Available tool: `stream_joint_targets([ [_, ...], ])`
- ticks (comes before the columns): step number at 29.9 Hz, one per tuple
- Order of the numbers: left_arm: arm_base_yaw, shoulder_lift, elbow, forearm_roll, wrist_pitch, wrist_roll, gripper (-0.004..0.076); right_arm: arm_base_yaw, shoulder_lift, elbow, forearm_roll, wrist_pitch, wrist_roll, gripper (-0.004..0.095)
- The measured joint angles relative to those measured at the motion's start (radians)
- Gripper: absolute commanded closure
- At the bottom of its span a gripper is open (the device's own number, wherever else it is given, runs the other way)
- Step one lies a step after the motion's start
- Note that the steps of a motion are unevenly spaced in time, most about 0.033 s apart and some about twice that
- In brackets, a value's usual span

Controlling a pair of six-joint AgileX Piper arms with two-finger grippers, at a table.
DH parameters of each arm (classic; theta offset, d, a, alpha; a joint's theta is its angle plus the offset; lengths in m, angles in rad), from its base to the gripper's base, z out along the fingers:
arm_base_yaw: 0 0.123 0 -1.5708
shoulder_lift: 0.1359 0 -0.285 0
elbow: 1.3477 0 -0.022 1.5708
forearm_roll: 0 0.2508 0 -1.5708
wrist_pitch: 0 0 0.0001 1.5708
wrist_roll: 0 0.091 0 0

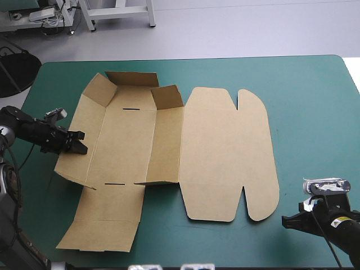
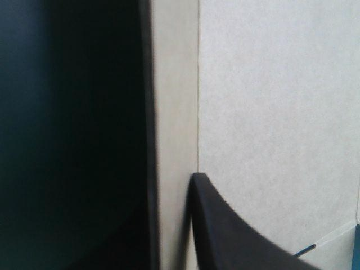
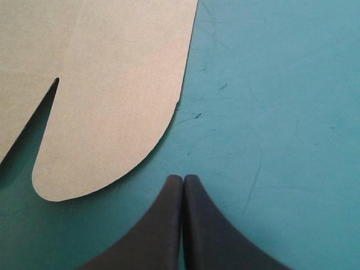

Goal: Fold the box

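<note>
Box [image 1: 132, 140] position: brown board sheet on the table's teal-green cover [image 1: 315, 112], left of centre, with its long axis running across the table from left to right. The tray portion sits at the left with sides raised, the left wall [image 1: 84, 138] among them. The lid [image 1: 225, 152] lies flat at the right, and the near flap [image 1: 107, 216] lies flat toward the near edge.

Left gripper [image 1: 80, 144]: reaches in from the table's left side to the left wall and reads, from where I stand, as clamped on it (fingers all but together, board between).

Right gripper [image 1: 288, 220]: fingers pressed together, holding nothing. It sits toward the near right corner, near the lid's rounded tab [image 1: 261, 197] but apart from it.

Governing relation: the box lies left of and beyond the right gripper, while the left gripper is in contact with it. Judgement: the left arm is the one placed for the next wall fold.

View differences:
- The high view gives the full layout.
- The left wrist view shows only pale board close up, with one black finger [image 2: 225, 236] against it and a dark mass on the other side (probably the second finger, not confirmed).
- The right wrist view shows the strip of bare cover between tab and closed fingertips.
</note>
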Motion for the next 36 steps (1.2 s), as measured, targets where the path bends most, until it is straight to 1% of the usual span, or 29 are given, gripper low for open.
stream_joint_targets([
  [1, 0.000, 0.000, 0.000, 0.000, 0.000, 0.000, 0.0731, 0.000, 0.000, 0.000, 0.000, 0.000, 0.000, 0.0926],
  [9, -0.005, -0.001, -0.015, 0.005, 0.004, 0.000, 0.0732, 0.000, 0.000, 0.000, 0.000, 0.000, 0.000, 0.0926],
  [16, -0.090, -0.056, -0.150, 0.168, 0.003, -0.002, 0.0732, 0.000, 0.000, 0.000, 0.000, -0.003, 0.000, 0.0926],
  [22, -0.205, -0.109, -0.299, 0.271, 0.020, 0.030, 0.0732, 0.000, 0.000, 0.000, 0.000, -0.004, 0.000, 0.0926],
  [30, -0.387, -0.122, -0.498, 0.317, 0.035, 0.195, 0.0732, 0.000, 0.000, 0.000, 0.000, -0.003, 0.000, 0.0926],
  [33, -0.477, -0.123, -0.572, 0.351, 0.038, 0.238, 0.0732, 0.000, 0.000, 0.000, 0.000, -0.003, 0.000, 0.0926],
  [36, -0.583, -0.123, -0.645, 0.445, 0.029, 0.258, 0.0732, 0.000, 0.000, 0.000, 0.000, -0.003, 0.000, 0.0926],
])
